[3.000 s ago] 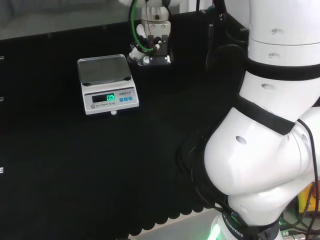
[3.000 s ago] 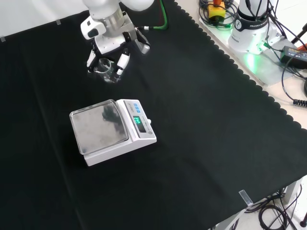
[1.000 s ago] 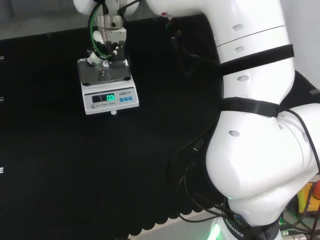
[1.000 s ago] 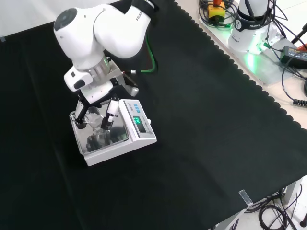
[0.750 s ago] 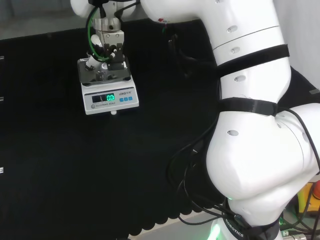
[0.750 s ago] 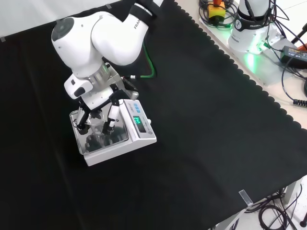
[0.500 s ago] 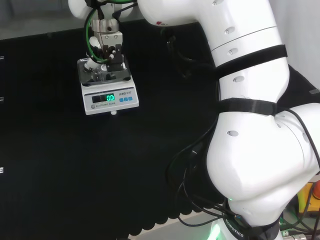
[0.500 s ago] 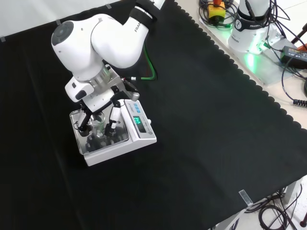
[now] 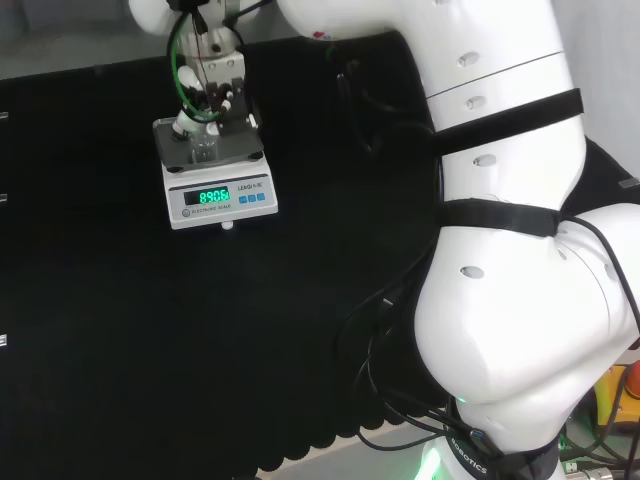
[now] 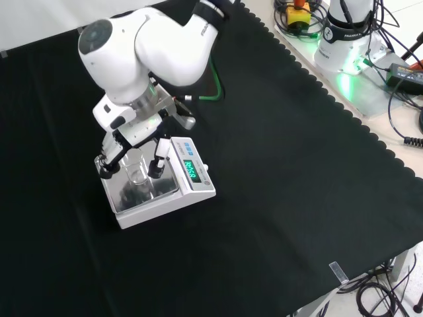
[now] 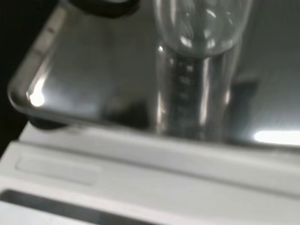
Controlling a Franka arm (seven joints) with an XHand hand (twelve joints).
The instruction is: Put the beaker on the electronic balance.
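A clear glass beaker (image 10: 137, 173) stands upright on the steel pan of the white electronic balance (image 10: 192, 191), whose green display is lit with digits. Just above it my hand (image 10: 135, 129) hangs open, its fingers (image 10: 159, 164) spread to either side of the glass and apart from it. In the head view the beaker (image 9: 205, 149) sits on the balance (image 9: 213, 192) under the hand (image 9: 211, 97). The wrist view looks down on the beaker (image 11: 197, 79) resting on the pan (image 11: 89, 89).
The arm's big white links (image 9: 500, 250) stand at the head view's right. The cloth's scalloped edge (image 10: 344, 112), the arm's base (image 10: 347, 39) and cables (image 10: 396, 66) lie at the front view's upper right. Bare black cloth (image 10: 277, 198) surrounds the balance.
The hand carried the beaker over to the balance, set it on the pan, then let go and rose a little. The display changed from zero to a reading.
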